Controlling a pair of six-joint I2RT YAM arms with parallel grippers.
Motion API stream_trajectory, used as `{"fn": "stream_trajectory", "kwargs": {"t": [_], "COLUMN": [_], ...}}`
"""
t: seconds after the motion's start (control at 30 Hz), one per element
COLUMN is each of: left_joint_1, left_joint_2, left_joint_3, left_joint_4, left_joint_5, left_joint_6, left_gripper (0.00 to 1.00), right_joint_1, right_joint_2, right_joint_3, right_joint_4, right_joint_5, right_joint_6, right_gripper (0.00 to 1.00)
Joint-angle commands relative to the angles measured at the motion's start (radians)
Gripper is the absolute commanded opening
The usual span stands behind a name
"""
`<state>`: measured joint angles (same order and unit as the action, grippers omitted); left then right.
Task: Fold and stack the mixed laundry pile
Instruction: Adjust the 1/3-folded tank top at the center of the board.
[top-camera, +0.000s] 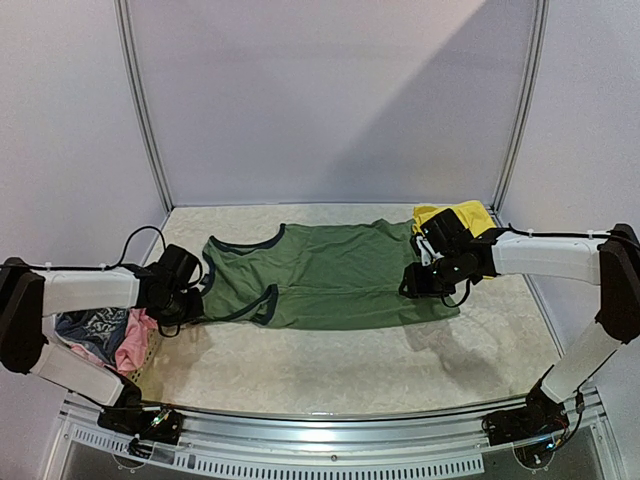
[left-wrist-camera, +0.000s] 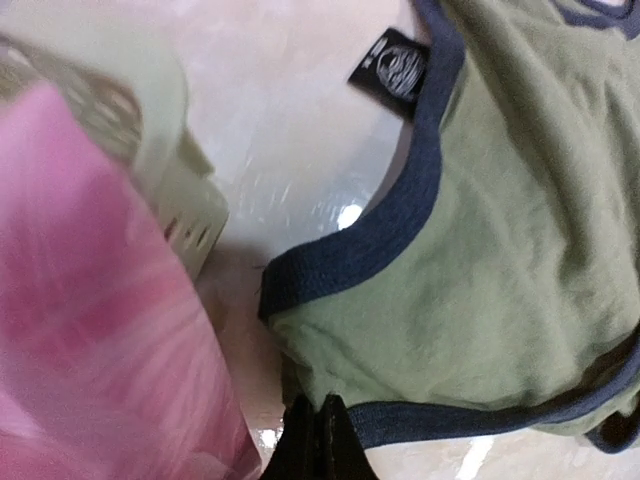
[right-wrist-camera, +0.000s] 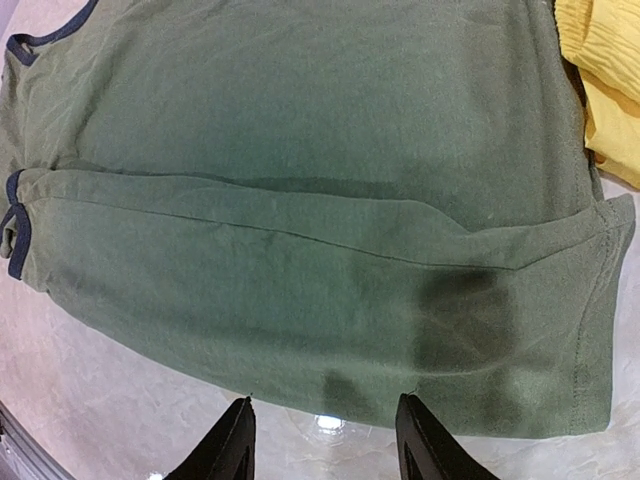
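The olive-green sleeveless top (top-camera: 340, 275) lies spread flat across the middle of the table, its near part folded over, navy trim at neck and armholes. My left gripper (top-camera: 188, 303) sits at the top's left shoulder strap; in the left wrist view its fingertips (left-wrist-camera: 322, 412) are shut on the strap's edge of the top (left-wrist-camera: 500, 250). My right gripper (top-camera: 412, 283) hovers over the top's right end, open (right-wrist-camera: 325, 425), nothing between its fingers, just off the near edge of the top (right-wrist-camera: 300, 200). Yellow shorts (top-camera: 455, 214) lie at the back right, beside the top (right-wrist-camera: 605, 80).
A pale mesh basket (top-camera: 148, 352) stands at the table's left edge, holding a pink piece (top-camera: 135, 340) and a blue-grey patterned piece (top-camera: 90, 325). In the left wrist view the basket's rim (left-wrist-camera: 170, 170) and the pink piece (left-wrist-camera: 90, 320) are close to my left fingers.
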<state>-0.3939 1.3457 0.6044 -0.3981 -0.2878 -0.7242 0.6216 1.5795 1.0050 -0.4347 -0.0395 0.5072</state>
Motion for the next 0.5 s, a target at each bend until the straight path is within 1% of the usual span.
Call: {"fn": "stream_trajectory", "kwargs": {"t": [0.0, 0.13, 0.23, 0.47], "left_joint_1": [0.021, 0.049, 0.073, 0.138], "left_joint_2": [-0.031, 0.01, 0.062, 0.168], "left_joint_3": [0.112, 0.177, 0.204, 0.259], "left_joint_4": [-0.054, -0.085, -0.079, -0.068], "left_joint_5": [-0.051, -0.073, -0.073, -0.06], "left_joint_6": [0.032, 0.054, 0.058, 0.057], "left_gripper": [0.0, 0.0, 0.0, 0.02], "right_joint_1": [0.007, 0.006, 0.006, 0.006], "right_joint_2": [0.026, 0.038, 0.048, 0.058], "right_joint_3": [0.019, 0.022, 0.023, 0.033], "right_joint_4": [-0.021, -0.028, -0.034, -0.047], "right_joint_5": [0.029, 0.033, 0.065, 0.087], "right_joint_6": [-0.004, 0.002, 0.005, 0.002], "right_gripper": [0.49, 0.48, 0.49, 0.49]}}
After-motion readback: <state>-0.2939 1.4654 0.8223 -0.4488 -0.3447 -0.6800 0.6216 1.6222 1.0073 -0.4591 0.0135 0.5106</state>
